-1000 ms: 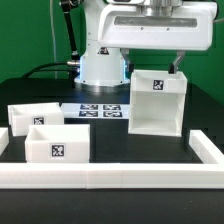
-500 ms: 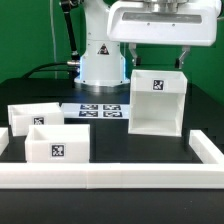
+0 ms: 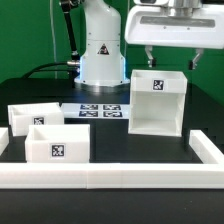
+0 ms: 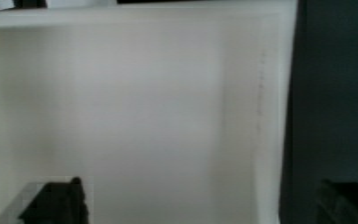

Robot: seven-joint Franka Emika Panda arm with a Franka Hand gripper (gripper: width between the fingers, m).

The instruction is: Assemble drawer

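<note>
Hangs above the casing (image 3: 158, 103) with gripper (image 3: 171, 57) fingers spread, empty, a tray (image 3: 57, 145) and second tray (image 3: 30, 114) well apart from the casing; likely the approach step, next needing a descent straddling one casing wall.

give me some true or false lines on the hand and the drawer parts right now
The hand grips a tray. False: it is open and empty, above the big box.
The front tray and back tray stand on the exterior view's left of the big box. True.
A tray sits inside the big box. False: both stand outside it.
The marker board lies flat on the table. True.
</note>
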